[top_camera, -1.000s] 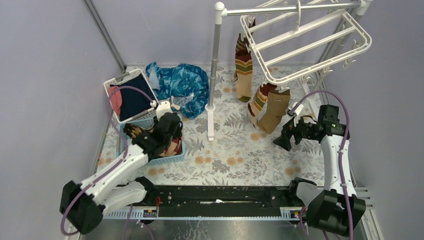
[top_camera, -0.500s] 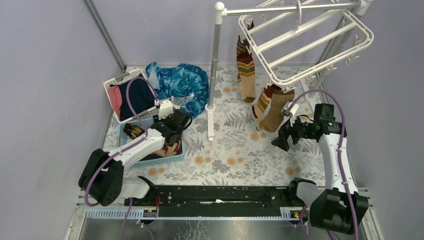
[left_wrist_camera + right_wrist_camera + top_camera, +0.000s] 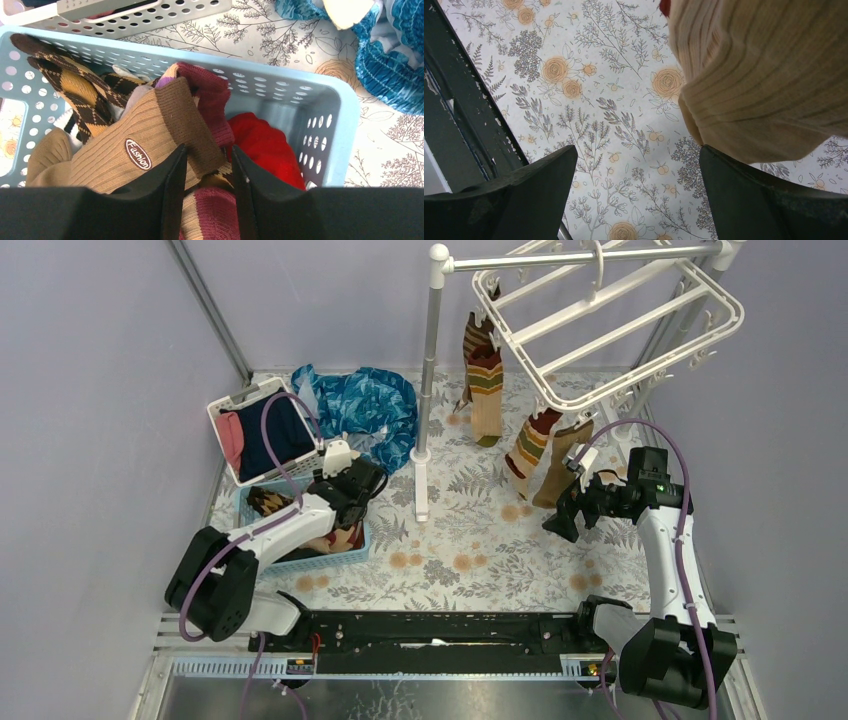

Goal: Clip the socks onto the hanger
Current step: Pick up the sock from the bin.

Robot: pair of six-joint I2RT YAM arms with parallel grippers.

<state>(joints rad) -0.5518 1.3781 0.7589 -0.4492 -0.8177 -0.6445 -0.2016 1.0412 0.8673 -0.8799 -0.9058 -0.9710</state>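
The white hanger [image 3: 620,330] hangs from the rack's top bar at the upper right. Four socks dangle from its clips: three striped ones and a plain tan one [image 3: 562,455]. More socks fill the blue basket [image 3: 300,562]. My left gripper [image 3: 207,165] is down in that basket, closing on the brown cuff of a tan sock [image 3: 135,135] labelled "Fashion". A maroon-striped sock [image 3: 210,215] lies under the jaws. My right gripper [image 3: 636,165] stands open over the floral table. The hanging tan sock [image 3: 764,75] is just above its right finger.
A white basket [image 3: 232,400] of navy and pink clothes stands behind the blue one. A blue patterned cloth [image 3: 365,410] lies beside it. The grey-white rack pole [image 3: 428,370] rises mid-table. A red garment [image 3: 265,145] and an argyle sock [image 3: 75,90] are in the blue basket.
My left gripper has narrowed onto the tan sock's cuff, and its arm has shifted right. The hanger and its socks have swung slightly. My right gripper has hardly moved.
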